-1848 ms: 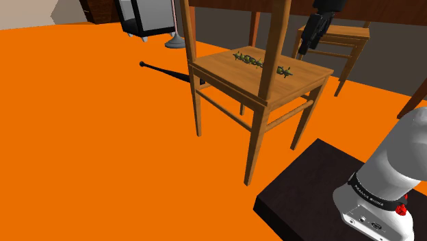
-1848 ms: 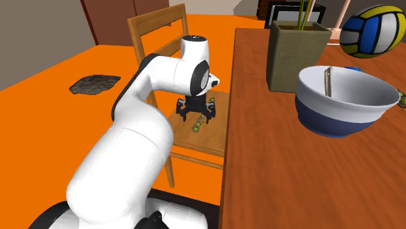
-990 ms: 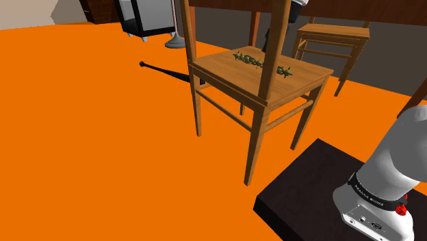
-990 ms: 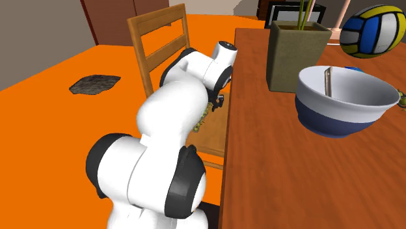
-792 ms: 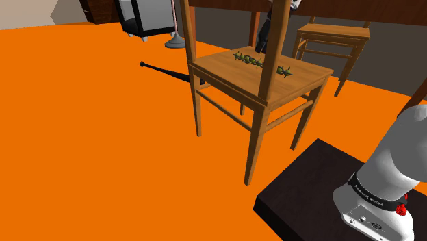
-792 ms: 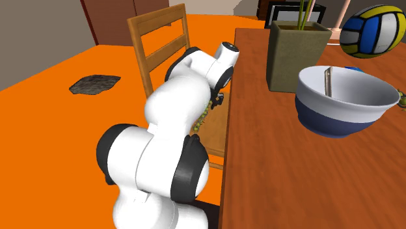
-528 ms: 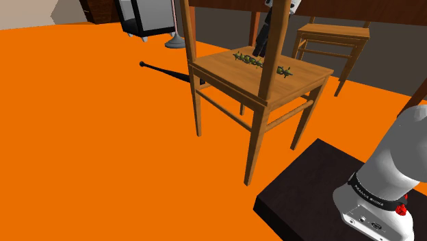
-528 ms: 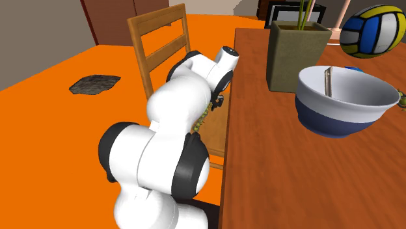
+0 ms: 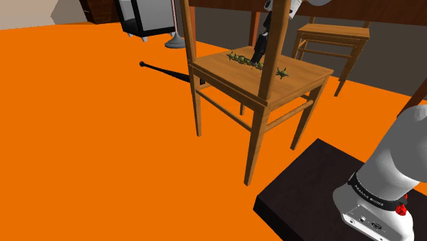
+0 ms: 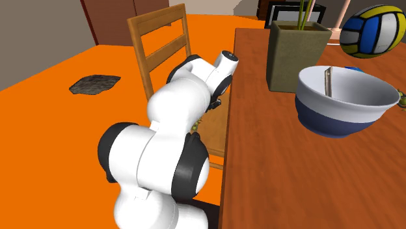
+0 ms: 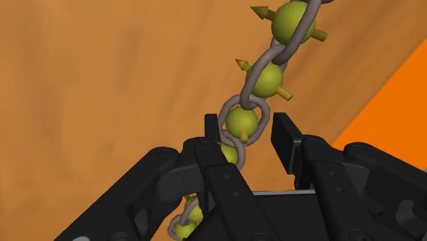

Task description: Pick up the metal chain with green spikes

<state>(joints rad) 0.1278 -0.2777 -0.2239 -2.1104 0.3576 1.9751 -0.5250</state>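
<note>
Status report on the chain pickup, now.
End effector open, fingers straddling the spiked chain. Chain lying on wooden chair seat, not yet lifted. Table close alongside.

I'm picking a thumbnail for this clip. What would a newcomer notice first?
The vivid orange floor dominates the shoulder view, with a wooden chair standing on it. In the wrist view, a grey chain with yellow-green spiked balls runs over the chair seat and between the fingers of the open black gripper. In the second exterior view, the bulky white arm looms in front, beside a table bearing a white-and-blue bowl.
</note>
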